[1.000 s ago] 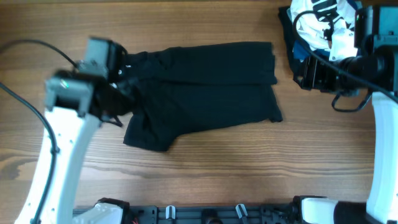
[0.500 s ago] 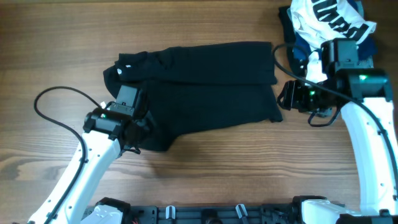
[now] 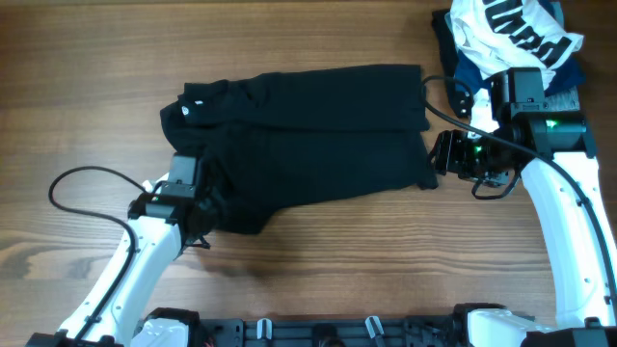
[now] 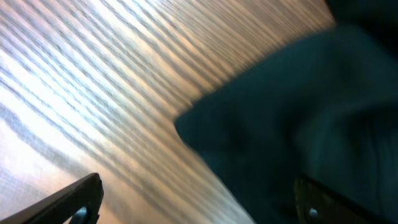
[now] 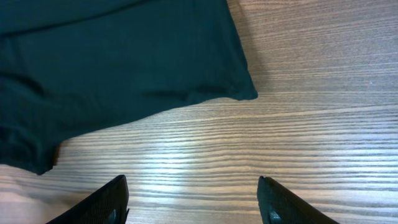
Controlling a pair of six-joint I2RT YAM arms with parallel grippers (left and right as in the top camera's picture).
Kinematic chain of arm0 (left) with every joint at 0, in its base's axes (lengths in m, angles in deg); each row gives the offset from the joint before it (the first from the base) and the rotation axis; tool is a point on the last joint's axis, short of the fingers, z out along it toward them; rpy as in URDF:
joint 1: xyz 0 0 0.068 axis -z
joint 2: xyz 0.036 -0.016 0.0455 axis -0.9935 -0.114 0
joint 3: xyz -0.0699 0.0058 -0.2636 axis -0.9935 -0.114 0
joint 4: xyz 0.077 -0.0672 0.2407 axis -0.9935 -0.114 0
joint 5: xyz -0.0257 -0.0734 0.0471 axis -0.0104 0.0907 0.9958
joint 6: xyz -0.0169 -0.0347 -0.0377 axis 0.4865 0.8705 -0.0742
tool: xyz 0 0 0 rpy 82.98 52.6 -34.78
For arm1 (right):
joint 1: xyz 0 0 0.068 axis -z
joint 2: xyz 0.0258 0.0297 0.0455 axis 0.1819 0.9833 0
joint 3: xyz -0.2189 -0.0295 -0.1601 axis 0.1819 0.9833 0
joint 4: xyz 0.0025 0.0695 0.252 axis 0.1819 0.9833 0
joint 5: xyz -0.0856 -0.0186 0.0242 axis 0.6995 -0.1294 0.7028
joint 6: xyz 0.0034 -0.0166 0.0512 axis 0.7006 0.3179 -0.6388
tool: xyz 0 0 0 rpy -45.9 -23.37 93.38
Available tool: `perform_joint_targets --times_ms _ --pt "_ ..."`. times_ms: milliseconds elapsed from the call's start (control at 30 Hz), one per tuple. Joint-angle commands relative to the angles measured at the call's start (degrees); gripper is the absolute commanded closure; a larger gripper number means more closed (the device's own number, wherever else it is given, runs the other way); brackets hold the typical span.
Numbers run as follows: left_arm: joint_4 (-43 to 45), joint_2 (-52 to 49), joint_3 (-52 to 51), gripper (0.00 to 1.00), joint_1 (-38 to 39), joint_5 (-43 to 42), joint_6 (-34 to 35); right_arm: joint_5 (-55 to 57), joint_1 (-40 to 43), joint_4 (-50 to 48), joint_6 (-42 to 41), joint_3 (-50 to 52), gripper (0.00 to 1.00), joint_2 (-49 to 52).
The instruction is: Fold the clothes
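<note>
At the middle of the bench, nearer the far edge: black T-shirt [image 3: 318,135], flat, long side running left to right, doubled over along its length with a fold line across the middle.
Shirt's left end: collar area with a small white mark [image 3: 198,106]; cloth rumpled here, one lobe reaching toward the near edge.
Shirt's right end: fairly straight edge, ending in a pointed corner toward the near-right.
Left arm [image 3: 145,246]: in from the near-left corner of the bench, wrist over the shirt's near-left lobe.
Left jaws: wide apart, clamped on nothing; in the wrist view, fingertips [image 4: 78,199] at the lower corners, dark cloth and bare wood below the gap; contact with the cloth cannot be told, view blurred.
Right arm [image 3: 569,222]: in from the near-right corner, wrist just beside the shirt's right end.
Right jaws: apart, holding nothing; fingertips [image 5: 109,202] over bare wood, near the shirt's pointed corner and not touching it.
Far-right corner of the bench: heap of other garments, white garment with black lettering [image 3: 516,24] on top, blue garment [image 3: 472,72] beneath.
Bench [image 3: 337,270]: brown wood grain.
Cable [image 3: 67,183]: black, attached to the left arm, looped in the air beside it.
</note>
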Motion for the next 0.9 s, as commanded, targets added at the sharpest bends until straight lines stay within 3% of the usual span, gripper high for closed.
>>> perform_joint_targets --times_ms 0,67,200,400,533,600,633,733,767,867 --pt "6.86 0.55 -2.82 0.06 -3.61 -2.62 -10.38 0.55 -0.28 -0.63 -0.59 0.39 0.33 -0.85" --pt "9.16 0.22 -2.89 0.08 -4.44 -2.6 -13.0 0.55 -0.28 -0.79 -0.59 0.39 0.33 -0.85" --pt "11.28 -1.51 -2.89 0.16 -4.98 -2.64 -13.31 0.57 -0.28 -0.98 -0.44 0.39 0.33 -0.83" --pt "10.82 -8.04 -2.93 0.2 -4.98 -6.01 -13.27 0.87 -0.28 -2.29 -0.42 0.44 0.33 -0.83" --pt "11.45 -12.87 -2.93 0.33 -4.98 -6.54 -12.66 1.25 -0.28 -2.73 -0.44 0.44 0.33 -0.83" --pt "12.39 -14.53 -2.93 0.44 -4.98 -7.21 -12.63 1.22 -0.28 -2.69 -0.48 0.44 0.33 -0.72" --pt "12.61 -15.17 -2.91 0.59 -4.98 -7.58 -12.63 1.22 -0.28 -2.64 -0.55 0.5 0.33 -0.72" --pt "12.48 -15.32 -2.84 0.9 -4.98 -8.41 -12.28 1.22 -0.28 -2.69 -2.01 1.6 0.35 -0.72" --pt "11.93 -15.1 -2.58 0.96 -5.01 -9.09 -11.98 1.2 -0.28 -2.75 -2.43 2.19 0.37 -0.63" --pt "8.35 -14.1 -0.55 0.96 -5.31 -10.23 -10.47 1.2 -0.33 -3.37 -3.48 4.52 0.39 -0.46"
